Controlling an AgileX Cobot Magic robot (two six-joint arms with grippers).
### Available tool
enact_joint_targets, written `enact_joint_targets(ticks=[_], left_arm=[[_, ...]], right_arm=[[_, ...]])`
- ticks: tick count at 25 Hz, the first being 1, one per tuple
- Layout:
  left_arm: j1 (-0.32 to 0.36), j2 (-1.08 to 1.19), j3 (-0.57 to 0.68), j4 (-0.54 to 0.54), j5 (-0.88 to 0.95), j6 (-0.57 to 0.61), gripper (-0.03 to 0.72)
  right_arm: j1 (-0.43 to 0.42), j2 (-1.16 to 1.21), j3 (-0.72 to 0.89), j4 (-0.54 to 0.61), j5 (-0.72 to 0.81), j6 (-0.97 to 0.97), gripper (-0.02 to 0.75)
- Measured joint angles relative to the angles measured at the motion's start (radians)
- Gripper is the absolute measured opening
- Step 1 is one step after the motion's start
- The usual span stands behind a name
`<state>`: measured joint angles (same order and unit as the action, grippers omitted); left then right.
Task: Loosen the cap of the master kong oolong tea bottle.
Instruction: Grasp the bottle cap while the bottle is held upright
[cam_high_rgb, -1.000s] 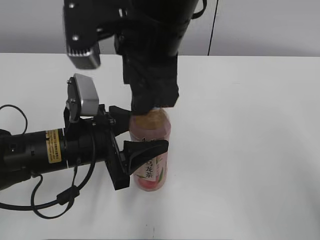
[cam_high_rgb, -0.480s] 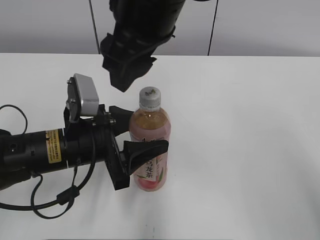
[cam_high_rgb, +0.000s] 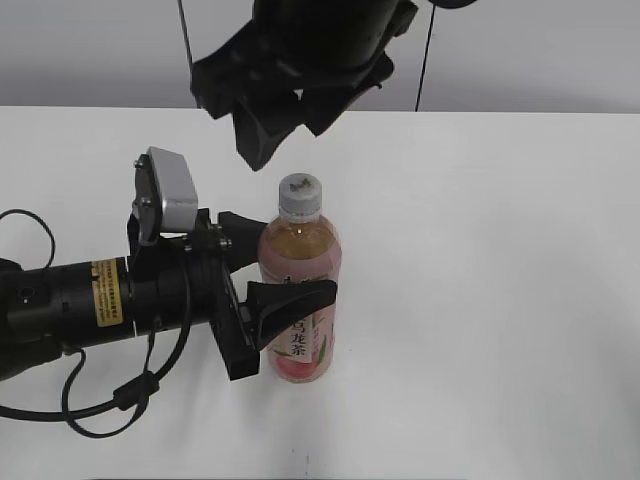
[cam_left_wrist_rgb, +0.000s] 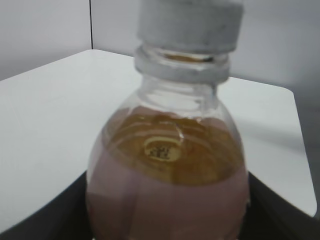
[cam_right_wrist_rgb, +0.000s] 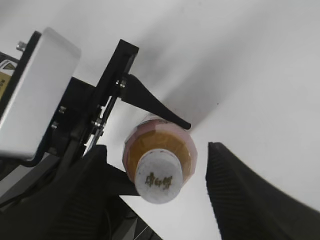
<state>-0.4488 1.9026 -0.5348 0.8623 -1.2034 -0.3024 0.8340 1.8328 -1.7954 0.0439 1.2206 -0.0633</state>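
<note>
The master kong oolong tea bottle (cam_high_rgb: 300, 300) stands upright on the white table, pink label facing front. Its white cap (cam_high_rgb: 300, 195) sits on the neck. My left gripper (cam_high_rgb: 285, 262) comes in from the left and is shut on the bottle's body, one finger behind and one in front. The left wrist view shows the bottle (cam_left_wrist_rgb: 167, 185) up close with the cap (cam_left_wrist_rgb: 189, 22) at the top. My right gripper (cam_high_rgb: 275, 125) hangs open above and behind the cap, not touching it. In the right wrist view the cap (cam_right_wrist_rgb: 159, 176) lies between the two open fingers (cam_right_wrist_rgb: 160, 200).
The white table (cam_high_rgb: 500, 300) spreads out to the right and front of the bottle. A grey wall stands behind the table's far edge. The left arm's black body and cable (cam_high_rgb: 60, 310) lie across the table's left side.
My right gripper was down over the cap one second ago. It has risen off the cap. The bottle and the left gripper have not moved.
</note>
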Motion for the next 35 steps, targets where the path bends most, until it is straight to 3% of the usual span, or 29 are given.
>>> enact_joint_targets(ticks=[8,15,24,35], left_arm=[[0.000,0.000,0.000,0.000,0.000,0.000,0.461],[0.000,0.000,0.001,0.000,0.000,0.000,0.461],[0.000,0.000,0.001,0.000,-0.001,0.000,0.461],[0.000,0.000,0.001,0.000,-0.001,0.000,0.461]], right_arm=[[0.000,-0.057,0.117,0.012,0.002,0.058,0.470],[0.000,-0.031,0.123,0.056,0.002,0.074,0.470],[0.000,-0.020,0.123,0.029,0.002,0.079,0.468],[0.000,-0.019,0.123,0.027,0.002,0.070,0.319]])
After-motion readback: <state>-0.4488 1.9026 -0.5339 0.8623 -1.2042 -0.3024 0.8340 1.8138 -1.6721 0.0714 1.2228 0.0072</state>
